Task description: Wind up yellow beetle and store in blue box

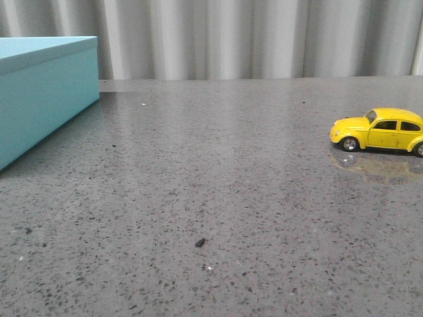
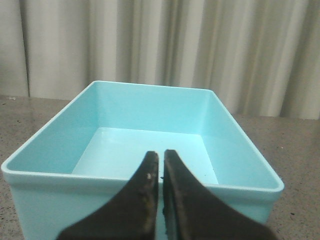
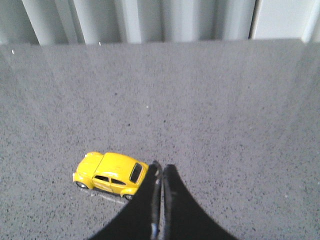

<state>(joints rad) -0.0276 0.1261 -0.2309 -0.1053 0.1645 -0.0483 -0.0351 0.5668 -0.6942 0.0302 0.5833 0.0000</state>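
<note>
The grey stone table carries the blue box at the far left; the left wrist view shows it open and empty, no lid on. The yellow beetle stands on its wheels at the right edge, well apart from the box. The left gripper hangs near the box's closest wall with jaws pressed together, holding nothing. The right gripper hovers well above and short of the car, likewise closed and empty. To start well, the right jaws should probably open wide, straddle the car's roof squarely, then close gently so it cannot roll away.
</note>
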